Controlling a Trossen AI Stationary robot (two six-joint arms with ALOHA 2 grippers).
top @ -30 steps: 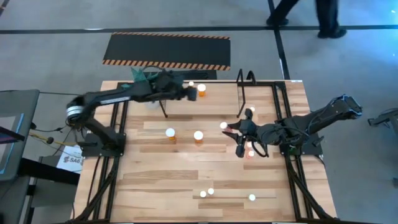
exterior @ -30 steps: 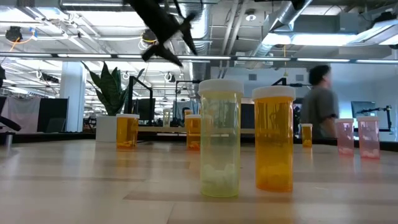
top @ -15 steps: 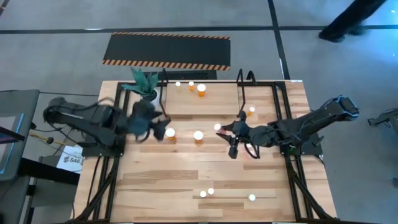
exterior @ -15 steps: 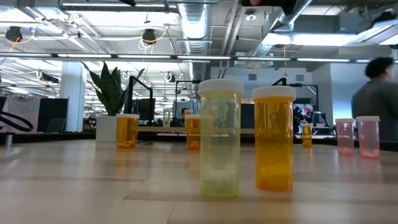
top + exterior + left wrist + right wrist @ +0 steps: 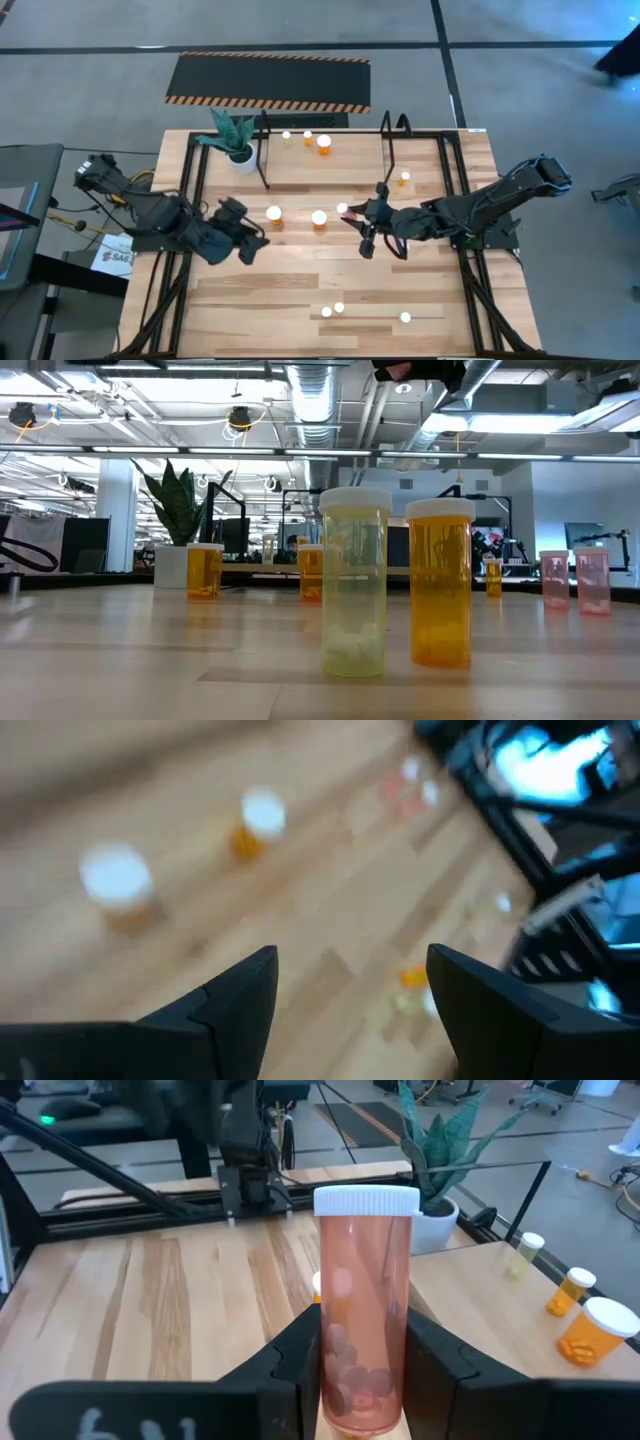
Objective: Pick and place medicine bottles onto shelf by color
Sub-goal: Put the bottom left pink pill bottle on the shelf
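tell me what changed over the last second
The left gripper pulled back from the shelf toward the table's near left, empty and open. The right gripper, shut on a pink bottle, carried it leftward toward the middle. A person walking behind the table has almost left the view. The other bottles, plant and shelf stayed put.

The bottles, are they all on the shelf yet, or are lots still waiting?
Three medicine bottles already stand on the shelf, near the plant. The right gripper is shut on a red-pink bottle, held over the table's middle. The left gripper is open and empty. Several more wait on the table, like the orange pair and three near the front edge.
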